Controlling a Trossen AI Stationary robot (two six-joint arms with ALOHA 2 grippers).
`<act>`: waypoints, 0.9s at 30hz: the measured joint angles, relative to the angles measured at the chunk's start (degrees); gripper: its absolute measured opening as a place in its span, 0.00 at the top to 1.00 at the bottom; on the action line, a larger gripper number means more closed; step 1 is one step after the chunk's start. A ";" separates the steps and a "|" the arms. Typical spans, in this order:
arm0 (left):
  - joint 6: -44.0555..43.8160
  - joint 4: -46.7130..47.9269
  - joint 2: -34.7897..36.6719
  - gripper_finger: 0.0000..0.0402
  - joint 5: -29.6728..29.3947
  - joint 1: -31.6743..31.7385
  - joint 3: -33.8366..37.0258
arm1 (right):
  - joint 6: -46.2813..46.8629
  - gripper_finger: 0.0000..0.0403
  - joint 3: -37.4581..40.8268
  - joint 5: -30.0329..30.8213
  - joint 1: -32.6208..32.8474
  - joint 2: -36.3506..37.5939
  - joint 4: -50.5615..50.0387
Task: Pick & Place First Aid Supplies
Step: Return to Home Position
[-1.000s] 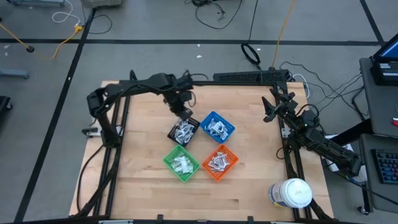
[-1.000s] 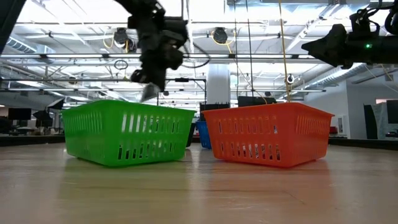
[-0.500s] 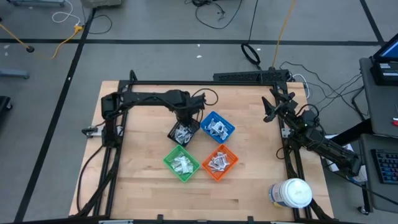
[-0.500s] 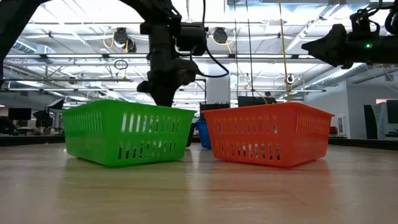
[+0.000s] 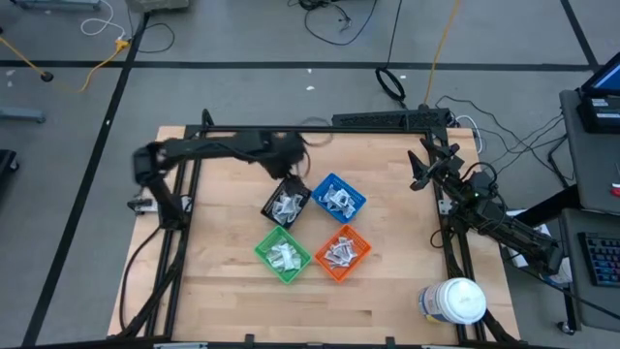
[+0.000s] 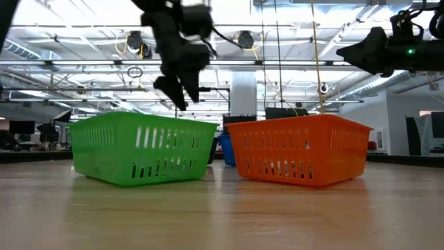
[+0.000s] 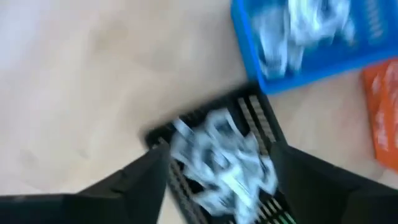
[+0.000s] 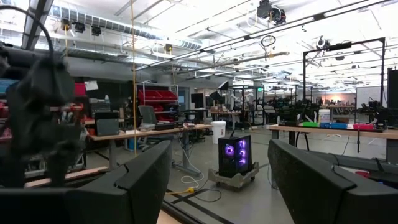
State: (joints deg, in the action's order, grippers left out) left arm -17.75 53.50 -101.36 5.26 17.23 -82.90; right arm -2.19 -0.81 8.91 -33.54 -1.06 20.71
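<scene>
Nearest, toward the 5 o'clock corner of the wooden bench (image 5: 223,291), a large white round jar (image 5: 455,301) is seen; its label is too small to be read. At mid-bench four small bins are set close together in a diamond, and the first aid supplies (image 7: 217,158), white and silvery packets, are heaped in every one of them; no print on any packet can be made out. The green bin (image 6: 142,149) is placed at 7 o'clock of the cluster and the orange bin (image 6: 298,149) at 5 o'clock, these two being the nearer pair. Behind them the black bin (image 7: 258,118) is found at 11 o'clock and the blue bin (image 7: 245,46) at 1 o'clock. Farther on, the left arm (image 5: 232,147) is stretched across from the 9 o'clock side of the bench. Its jaws are held in the air just beyond the black bin's far corner, at about 12 o'clock of it, and are shown well above the bins' rims in the low view. In the left wrist view the two dark fingers (image 7: 124,186) are spread wide, with the black bin's packets seen between and below them; nothing is gripped. The right arm (image 5: 484,213) is parked along the 3 o'clock edge of the bench, apart from the bins, with its jaws toward the far edge. Its fingers (image 8: 134,180) are likewise parted widely and nothing is held between them, only the workshop beyond being seen.
</scene>
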 joint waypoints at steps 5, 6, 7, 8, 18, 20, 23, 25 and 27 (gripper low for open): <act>3.84 -16.52 12.24 0.15 -2.27 2.85 12.72 | 0.01 0.35 0.01 0.00 0.00 0.00 0.00; 4.79 -20.72 14.72 0.13 -2.89 3.29 15.49 | 0.01 0.35 0.01 0.00 0.00 0.00 0.00; 6.04 -24.66 17.24 0.11 -3.84 3.73 18.27 | 0.01 0.35 0.00 0.00 0.00 0.00 0.00; 7.70 -27.99 19.76 0.10 -4.72 4.29 21.00 | 0.01 0.35 -0.01 0.00 0.00 0.00 0.00; 24.43 -45.42 47.70 0.05 -16.04 8.11 49.18 | 0.01 0.35 0.00 0.00 0.00 0.00 0.01; 26.00 -47.34 53.49 0.06 -16.00 8.45 54.02 | 0.01 0.35 0.01 0.00 0.00 0.00 0.02; 26.91 -51.92 61.79 0.05 -15.63 8.58 60.86 | 0.00 0.35 0.00 0.00 0.00 0.01 0.06; 26.46 -55.76 66.77 0.05 -13.92 8.50 65.20 | 0.00 0.35 0.01 0.00 0.00 0.02 0.07; 25.99 -59.75 71.40 0.05 -11.85 8.51 69.24 | 0.01 0.35 0.00 -0.01 0.00 0.00 0.00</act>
State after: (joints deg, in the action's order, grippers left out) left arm 8.23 -6.24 -29.96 -6.59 25.74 -13.67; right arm -2.17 -0.81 8.90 -33.54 -1.06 20.71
